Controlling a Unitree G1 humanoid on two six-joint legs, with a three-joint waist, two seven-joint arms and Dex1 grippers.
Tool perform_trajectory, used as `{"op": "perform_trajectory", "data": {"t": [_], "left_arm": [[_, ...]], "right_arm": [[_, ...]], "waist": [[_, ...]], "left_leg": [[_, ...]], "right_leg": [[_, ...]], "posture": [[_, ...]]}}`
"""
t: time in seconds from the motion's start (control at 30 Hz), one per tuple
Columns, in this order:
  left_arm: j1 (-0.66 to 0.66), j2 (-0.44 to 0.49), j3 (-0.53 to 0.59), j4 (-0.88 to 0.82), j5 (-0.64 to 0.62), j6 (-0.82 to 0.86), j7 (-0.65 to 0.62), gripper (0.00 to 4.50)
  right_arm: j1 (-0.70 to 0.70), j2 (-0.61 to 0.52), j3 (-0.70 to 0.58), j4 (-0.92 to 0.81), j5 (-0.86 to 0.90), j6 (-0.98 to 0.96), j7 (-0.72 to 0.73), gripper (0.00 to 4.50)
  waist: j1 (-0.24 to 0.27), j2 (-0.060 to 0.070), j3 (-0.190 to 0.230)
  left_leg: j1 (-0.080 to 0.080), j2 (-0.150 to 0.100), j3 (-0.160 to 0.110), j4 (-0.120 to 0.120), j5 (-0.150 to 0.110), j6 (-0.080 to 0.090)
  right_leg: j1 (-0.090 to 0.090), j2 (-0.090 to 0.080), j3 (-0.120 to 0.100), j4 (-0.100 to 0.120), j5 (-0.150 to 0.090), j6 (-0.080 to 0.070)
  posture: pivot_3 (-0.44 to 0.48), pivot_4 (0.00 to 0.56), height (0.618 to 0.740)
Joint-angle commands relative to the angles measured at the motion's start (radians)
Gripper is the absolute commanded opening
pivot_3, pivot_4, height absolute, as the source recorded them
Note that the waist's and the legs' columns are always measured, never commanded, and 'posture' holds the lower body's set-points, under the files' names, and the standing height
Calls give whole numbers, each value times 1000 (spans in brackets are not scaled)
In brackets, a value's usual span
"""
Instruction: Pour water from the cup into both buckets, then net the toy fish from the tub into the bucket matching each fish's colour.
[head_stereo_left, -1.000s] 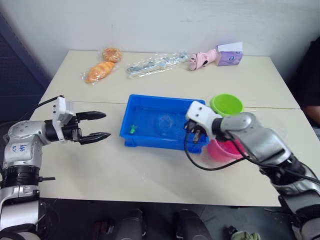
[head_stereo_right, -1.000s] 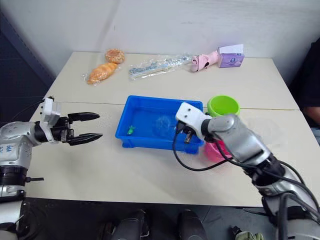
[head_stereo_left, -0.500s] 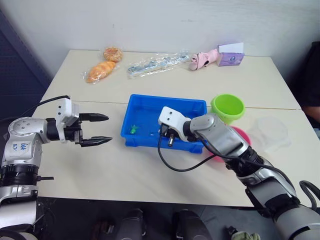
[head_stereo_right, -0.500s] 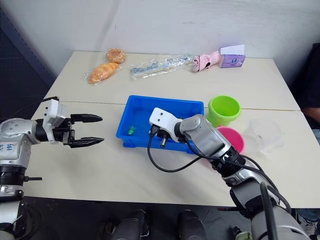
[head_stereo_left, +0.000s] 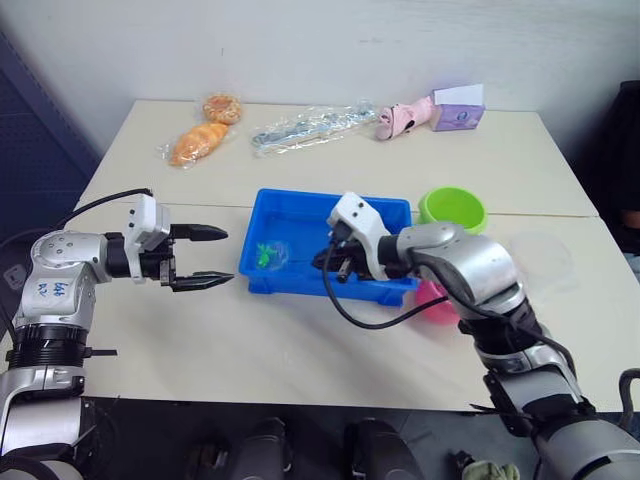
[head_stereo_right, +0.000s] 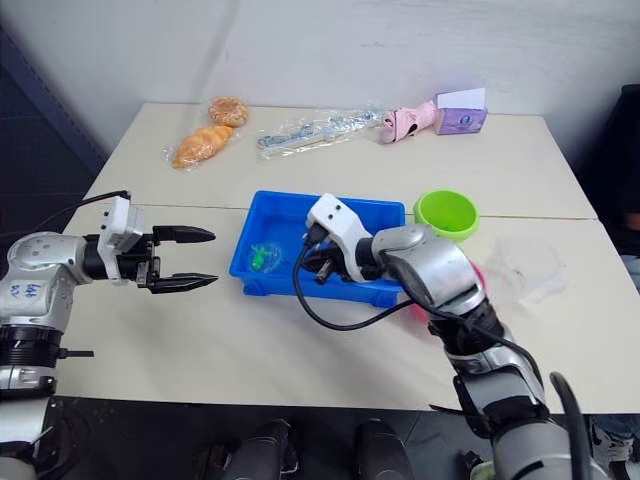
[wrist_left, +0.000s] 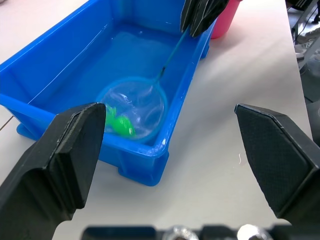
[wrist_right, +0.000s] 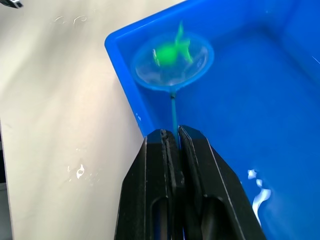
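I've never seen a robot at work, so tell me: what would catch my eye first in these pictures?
Probably the bright blue tub in the middle of the table, where the right gripper is shut on the thin handle of a small net dipped at a green toy fish. Beside the tub stand a lime green bucket and a pink bucket, while the left gripper hovers open to the tub's other side.

Both arms are silver-grey metallic shells with black joint rings — each wrist carries a white boxy module ahead of a gripper with two black, tapered, faceted fingers: left gripper (head_stereo_left: 196, 257), right gripper (wrist_right: 172, 145). A thin black cable loops loose off each wrist module, and the right one sags in a long curve below the forearm. The left arm's upper shell has small blue handwritten marks.
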Motion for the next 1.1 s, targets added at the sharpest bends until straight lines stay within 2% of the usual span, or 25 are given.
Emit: {"op": "perform_trajectory", "data": {"t": [0.03,0.33,0.63,0.9,1.1], "left_arm": [[-19,-10,17,-29,-20,1,9,4449],[-74,-78,19,-102,-81,85,40,4449],[-116,-188,12,-172,-159,263,138,4449],[-133,-263,-5,-195,-171,299,155,4449],[-138,-286,-17,-189,-168,305,145,4449]], "right_arm": [[28,-52,-104,-105,91,55,21,0],[133,-198,-266,-253,190,77,-1,0],[289,-355,-535,-374,275,82,-25,0],[352,-455,-715,-309,280,45,-67,0],[467,-560,-752,-223,199,-95,-68,0]], "waist": [[1,0,0],[3,0,0],[6,0,0],[5,0,0],[8,0,0]], "left_leg": [[0,0,0,0,0,0],[0,0,0,0,0,0],[0,0,0,0,0,0],[0,0,0,0,0,0],[0,0,0,0,0,0]], "right_leg": [[0,0,0,0,0,0],[1,0,0,-6,0,0],[2,0,0,-6,0,0],[3,1,0,-8,0,0],[4,1,0,-8,0,0]], "posture": [[0,150,740],[0,150,740],[0,150,740],[0,150,740],[0,150,740]]}}
